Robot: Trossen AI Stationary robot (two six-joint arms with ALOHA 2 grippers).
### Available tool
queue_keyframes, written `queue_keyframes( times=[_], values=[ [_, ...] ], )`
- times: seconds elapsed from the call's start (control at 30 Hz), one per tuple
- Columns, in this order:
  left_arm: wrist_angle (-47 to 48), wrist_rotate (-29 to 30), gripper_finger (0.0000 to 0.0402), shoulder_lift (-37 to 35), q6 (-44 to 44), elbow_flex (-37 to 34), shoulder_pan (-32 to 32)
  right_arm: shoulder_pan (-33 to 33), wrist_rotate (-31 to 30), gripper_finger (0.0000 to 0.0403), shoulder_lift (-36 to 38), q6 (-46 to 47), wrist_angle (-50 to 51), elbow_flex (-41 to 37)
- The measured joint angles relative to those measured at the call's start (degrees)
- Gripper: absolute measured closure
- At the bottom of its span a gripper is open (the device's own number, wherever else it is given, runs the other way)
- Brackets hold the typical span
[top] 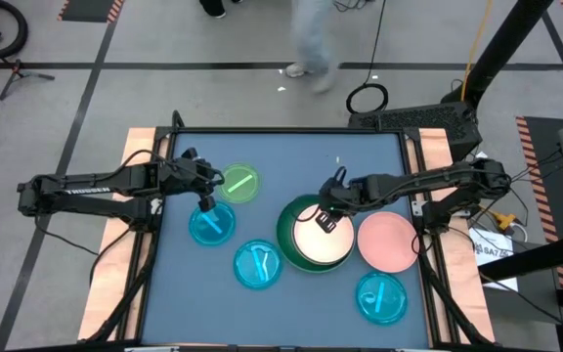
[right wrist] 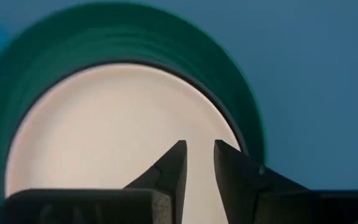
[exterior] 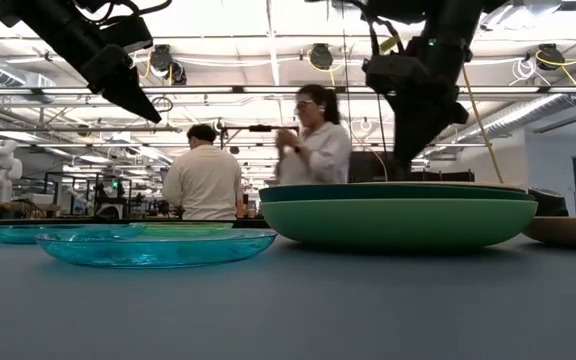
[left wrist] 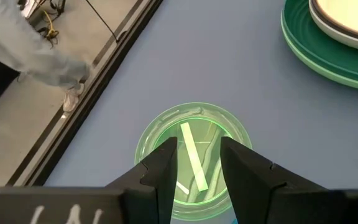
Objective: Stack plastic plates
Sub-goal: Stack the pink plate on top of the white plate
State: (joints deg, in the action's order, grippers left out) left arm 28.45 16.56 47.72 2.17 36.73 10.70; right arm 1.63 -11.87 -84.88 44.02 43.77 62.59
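Note:
A white plate (top: 316, 240) tops a stack of large green plates (top: 291, 256) right of the table's middle. My right gripper (right wrist: 199, 146) hovers just above the white plate, pointing steeply down, narrowly open with nothing between its fingers; the low view shows it (exterior: 405, 160) clear of the stack (exterior: 398, 215). My left gripper (left wrist: 197, 146) hangs open above a small lime plate (left wrist: 194, 134) at the far left, holding nothing. A pink plate (top: 389, 242) and three small cyan plates (top: 210, 225) (top: 259, 264) (top: 381, 298) lie flat on the table.
The blue table top (top: 291, 161) has bare room along its far side and at its near left. Wooden boards (top: 115, 244) flank it. People stand in the room beyond the table (exterior: 313, 140), and one walks past the far edge (top: 311, 39).

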Motion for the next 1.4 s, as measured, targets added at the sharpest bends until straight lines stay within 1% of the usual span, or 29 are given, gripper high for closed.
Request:
queue_keyframes(
  times=[0.07, 0.27, 0.4, 0.5, 0.63, 0.7, 0.77, 0.87, 0.97, 1.07, 1.2, 1.3, 1.4],
  values=[
    [0.0, 0.0, 0.0273, 0.0, -0.03, 0.0, 0.0, 0.0, 0.5, 0.0328, 0.0, 2.45, 2.95, 0.02],
    [0.0, 0.0, 0.0273, 0.0, -0.17, 0.0, 0.0, 0.0, 5.69, 0.0328, 0.0, 13.19, 16.13, 0.02],
    [0.0, 0.0, 0.0273, 0.0, -0.17, 0.0, 0.0, 0.0, 6.18, 0.0328, 0.0, 20.07, 24.04, 0.02],
    [0.0, 0.0, 0.0273, 0.0, -0.17, 0.0, 0.0, 0.0, 6.14, 0.0328, 0.0, 24.06, 26.91, 0.02],
    [0.0, 0.0, 0.0273, 0.0, -0.15, 0.0, 0.0, 0.0, 5.29, 0.0328, 0.0, 25.74, 26.7, 0.02],
    [0.0, 0.0, 0.0273, 0.0, -0.15, 0.0, 0.0, 0.0, 3.51, 0.0328, 0.0, 23.44, 26.86, 0.02],
    [0.0, 0.0, 0.0273, 0.0, -0.15, 0.0, 0.0, -0.02, 2.71, 0.0328, 0.0, 17.98, 27.1, 0.02],
    [0.0, 0.0, 0.0273, 0.0, -0.15, 0.0, 0.0, -0.02, 3.47, 0.0328, 0.0, 5.39, 27.97, 0.02],
    [0.0, 0.0, 0.0273, 0.0, -0.15, 0.0, 0.0, 0.0, 6.08, 0.0328, 0.0, -9.68, 29.08, 0.02],
    [0.0, 0.0, 0.0273, 0.0, -0.15, 0.0, 0.0, 0.0, 5.83, 0.0328, 0.0, -19.88, 29.39, 0.02],
    [0.0, 0.0, 0.0273, 0.0, -0.13, 0.0, 0.0, -0.11, 4.48, 0.0327, 0.0, -26.59, 29.34, 0.02],
    [0.0, 0.0, 0.0273, 0.0, -0.13, 0.0, 0.0, -0.11, 2.74, 0.0321, 0.0, -27.62, 29.31, 0.02],
    [0.0, 0.0, 0.0273, 0.0, -0.13, 0.0, 0.0, -0.13, 2.68, 0.0304, 0.0, -27.81, 29.3, 0.02]
  ],
)
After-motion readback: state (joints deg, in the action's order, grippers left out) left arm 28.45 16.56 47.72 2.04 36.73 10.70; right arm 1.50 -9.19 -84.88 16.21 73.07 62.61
